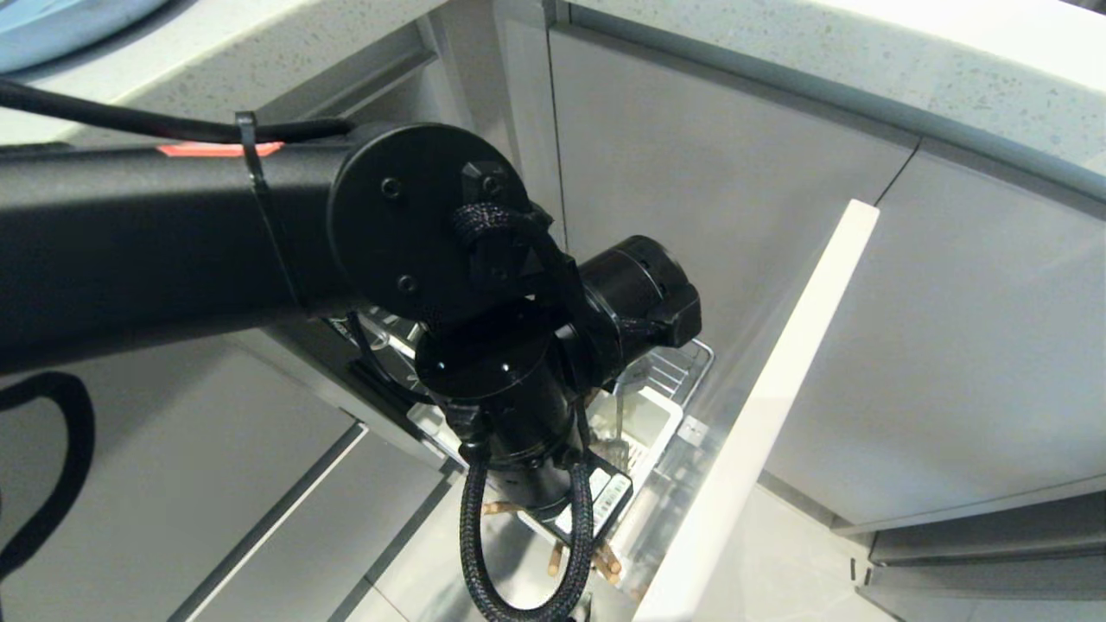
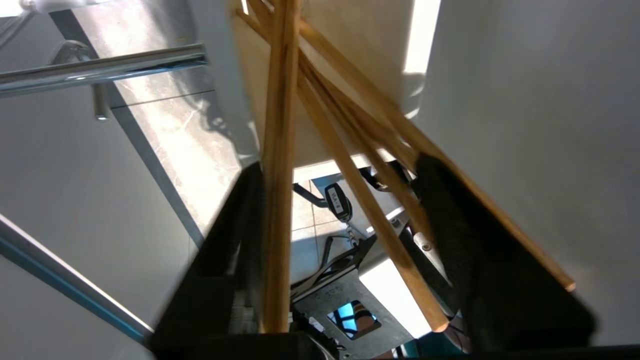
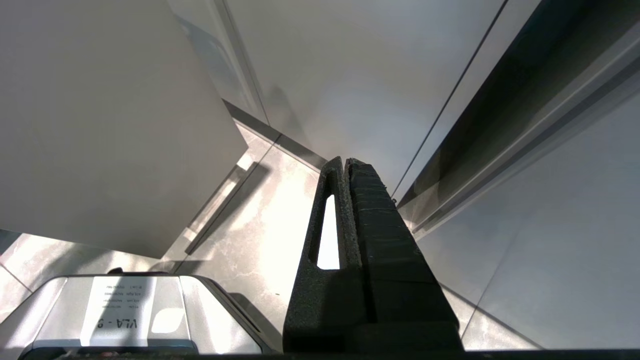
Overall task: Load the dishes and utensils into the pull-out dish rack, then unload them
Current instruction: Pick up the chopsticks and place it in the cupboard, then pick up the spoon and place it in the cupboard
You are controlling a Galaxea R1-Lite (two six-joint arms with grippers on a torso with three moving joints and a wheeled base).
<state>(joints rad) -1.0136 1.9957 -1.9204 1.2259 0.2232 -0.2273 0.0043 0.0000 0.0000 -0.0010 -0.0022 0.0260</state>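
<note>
Cabinet fronts flank pull-out dish rack, left gripper parted around chopsticks

Even, soft daylight fills the head view; the pale cupboard fronts look flat and slightly washed, and the table edge at 1 o'clock nearly blows out. The black arm is a dark mass with little detail. In the left wrist view, hard sunlight strikes the floor at 10 o'clock, casting sharp shadows, while the chopsticks and dark fingers are smeared by blur. In the right wrist view, glare whitens the floor tiles at centre; the near fingers stay shadowed.
</note>
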